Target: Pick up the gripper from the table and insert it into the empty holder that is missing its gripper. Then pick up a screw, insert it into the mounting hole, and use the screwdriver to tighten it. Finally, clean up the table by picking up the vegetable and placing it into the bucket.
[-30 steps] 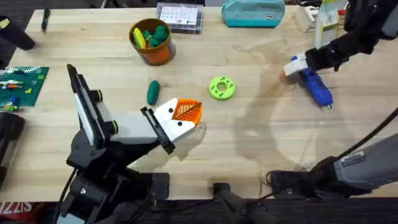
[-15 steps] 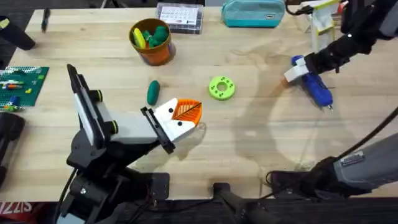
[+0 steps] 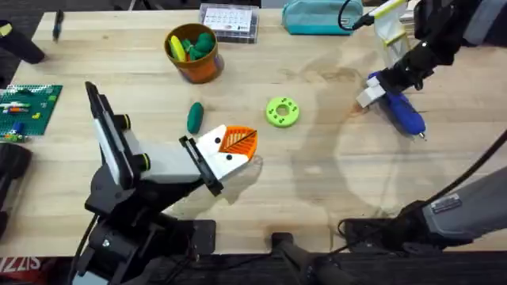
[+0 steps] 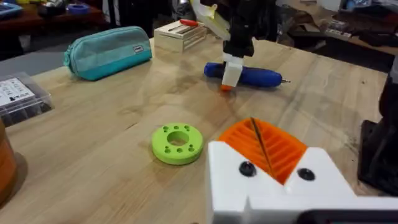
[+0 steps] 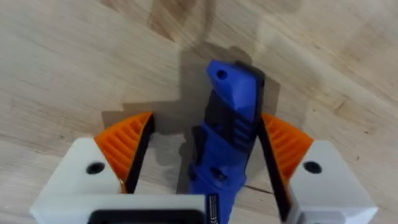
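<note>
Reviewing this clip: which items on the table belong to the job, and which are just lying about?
Job items:
- screwdriver, between the right gripper fingers
- vegetable
- bucket
- left gripper

Lying about:
- teal zip pouch
- green ring-shaped disc
- clear parts box
- green brick plate

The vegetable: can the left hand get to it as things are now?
Probably yes. The vegetable lies alone on bare wood just beyond the left hand, which is shut and holds nothing.
</note>
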`<move>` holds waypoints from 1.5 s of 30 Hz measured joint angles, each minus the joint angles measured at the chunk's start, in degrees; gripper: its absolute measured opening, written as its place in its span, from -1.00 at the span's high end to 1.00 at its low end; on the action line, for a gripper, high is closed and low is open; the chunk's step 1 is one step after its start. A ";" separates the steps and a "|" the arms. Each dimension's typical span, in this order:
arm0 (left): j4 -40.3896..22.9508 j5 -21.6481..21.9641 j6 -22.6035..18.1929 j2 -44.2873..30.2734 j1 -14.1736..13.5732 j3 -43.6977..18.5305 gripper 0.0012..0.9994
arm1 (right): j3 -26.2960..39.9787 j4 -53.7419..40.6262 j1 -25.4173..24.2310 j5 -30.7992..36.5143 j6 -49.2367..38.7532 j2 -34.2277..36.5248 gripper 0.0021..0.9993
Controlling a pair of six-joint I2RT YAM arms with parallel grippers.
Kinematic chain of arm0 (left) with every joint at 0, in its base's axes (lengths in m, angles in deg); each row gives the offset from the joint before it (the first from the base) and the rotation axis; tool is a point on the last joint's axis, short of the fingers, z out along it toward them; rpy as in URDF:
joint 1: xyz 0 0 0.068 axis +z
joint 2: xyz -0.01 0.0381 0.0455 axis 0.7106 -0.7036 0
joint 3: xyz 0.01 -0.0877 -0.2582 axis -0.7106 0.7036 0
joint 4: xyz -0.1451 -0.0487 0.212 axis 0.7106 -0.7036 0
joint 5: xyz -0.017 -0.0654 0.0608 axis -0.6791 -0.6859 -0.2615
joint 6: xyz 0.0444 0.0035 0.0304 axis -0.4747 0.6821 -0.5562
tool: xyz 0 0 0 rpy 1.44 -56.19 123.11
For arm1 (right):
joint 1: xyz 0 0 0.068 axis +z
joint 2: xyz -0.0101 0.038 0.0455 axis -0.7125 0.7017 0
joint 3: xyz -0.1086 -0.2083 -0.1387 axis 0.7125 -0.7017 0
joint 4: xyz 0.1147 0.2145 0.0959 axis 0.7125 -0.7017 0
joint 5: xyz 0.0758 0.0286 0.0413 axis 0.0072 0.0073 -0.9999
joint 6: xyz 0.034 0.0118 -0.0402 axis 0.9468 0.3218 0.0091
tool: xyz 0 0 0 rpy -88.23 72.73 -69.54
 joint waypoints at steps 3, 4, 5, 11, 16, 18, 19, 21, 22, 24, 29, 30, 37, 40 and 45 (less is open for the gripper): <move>0.00 0.00 0.00 -0.02 0.00 0.00 0.97 | 0.00 -0.28 -0.34 0.02 0.49 -0.01 -0.99; 0.00 0.00 0.00 -0.02 0.00 0.00 0.97 | 0.00 -0.32 -0.49 -0.07 0.66 -0.01 -0.99; 0.00 0.00 0.00 -0.02 0.00 0.00 0.97 | 0.00 -0.37 -0.67 -0.23 0.78 0.00 -0.99; 0.00 0.00 0.00 -0.02 0.00 0.00 0.97 | 0.00 -0.75 -2.53 -2.93 1.58 0.00 -0.98; 0.00 0.00 0.00 -0.01 0.00 0.00 0.96 | 0.00 -0.78 -3.89 -3.88 2.31 -0.01 -0.91; 0.00 0.00 0.00 -0.02 0.00 0.00 0.97 | 0.00 -0.77 -4.13 -4.01 2.39 -0.01 -0.82; 0.00 0.00 0.00 -0.01 0.00 0.00 0.97 | 0.00 -0.77 -4.14 -4.01 2.43 -0.01 -0.79; 0.00 0.00 -0.01 -0.01 0.00 0.00 0.97 | -0.01 -0.69 -4.14 -4.01 2.59 0.00 -0.63; 0.00 0.00 0.00 -0.02 0.00 0.00 0.97 | -0.02 -0.66 -4.14 -4.00 2.66 0.00 -0.56; 0.00 0.00 0.00 -0.01 0.00 0.00 0.97 | -0.02 -0.46 -4.14 -3.98 2.51 0.00 -0.44; 0.00 0.00 0.00 -0.02 0.00 0.00 0.97 | -0.02 0.29 -4.20 -4.59 2.52 0.00 -0.24; 0.00 0.00 0.00 -0.01 0.00 0.00 0.97 | -0.02 0.38 -4.22 -4.92 2.52 0.00 -0.21; 0.00 0.00 0.00 -0.02 0.00 0.00 0.97 | -0.02 0.80 -4.30 -6.61 2.44 0.00 0.02; 0.00 0.00 0.00 -0.01 0.00 0.00 0.97 | -0.02 0.80 -4.30 -6.92 2.39 0.00 0.30; 0.00 0.00 0.00 -0.01 0.00 0.00 0.97 | -0.02 0.67 -4.30 -7.48 2.52 0.00 0.96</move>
